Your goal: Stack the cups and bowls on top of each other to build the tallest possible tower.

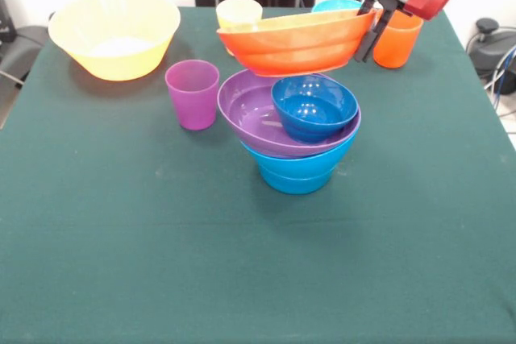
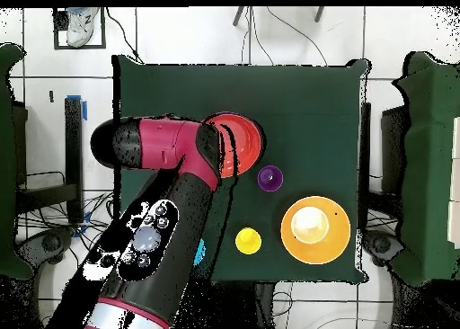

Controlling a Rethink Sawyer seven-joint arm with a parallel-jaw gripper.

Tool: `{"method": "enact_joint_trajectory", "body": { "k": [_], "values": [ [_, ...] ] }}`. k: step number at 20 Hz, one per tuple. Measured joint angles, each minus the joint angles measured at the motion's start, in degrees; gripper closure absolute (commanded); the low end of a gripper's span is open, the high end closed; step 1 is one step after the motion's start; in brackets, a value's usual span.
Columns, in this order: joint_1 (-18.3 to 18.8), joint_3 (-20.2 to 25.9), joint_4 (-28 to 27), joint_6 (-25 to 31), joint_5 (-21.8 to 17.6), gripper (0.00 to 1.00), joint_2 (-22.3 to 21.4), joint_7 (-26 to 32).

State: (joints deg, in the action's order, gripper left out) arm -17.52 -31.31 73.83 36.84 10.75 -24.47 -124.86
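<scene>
My gripper [image 1: 372, 28] is shut on the right rim of the wide orange bowl [image 1: 294, 42] and holds it tilted in the air just above the tower [image 1: 297, 130]. The tower is two mid-blue bowls [image 1: 298, 168] at the bottom, the wide purple bowl [image 1: 254, 114] tilted on them, and the small dark blue bowl [image 1: 314, 106] inside it. The purple cup [image 1: 193, 93] stands left of the tower. The yellow cup [image 1: 239, 14] and orange cup [image 1: 397, 39] stand at the back. In the overhead view the arm [image 2: 166, 177] hides the gripper and part of the orange bowl [image 2: 243, 144].
The large yellow bowl [image 1: 113, 34] sits at the back left of the green table [image 1: 121, 239]. The small cyan bowl [image 1: 334, 5] peeks out behind the orange bowl. The overhead view shows the yellow bowl [image 2: 314, 229], yellow cup [image 2: 248, 241] and purple cup [image 2: 269, 178].
</scene>
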Motion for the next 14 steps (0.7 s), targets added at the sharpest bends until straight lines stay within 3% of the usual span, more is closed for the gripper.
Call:
{"method": "enact_joint_trajectory", "body": {
  "k": [14],
  "values": [
    [-1.0,-0.6,0.0,0.0,0.6,1.00,2.3,-3.1]
  ]
}}
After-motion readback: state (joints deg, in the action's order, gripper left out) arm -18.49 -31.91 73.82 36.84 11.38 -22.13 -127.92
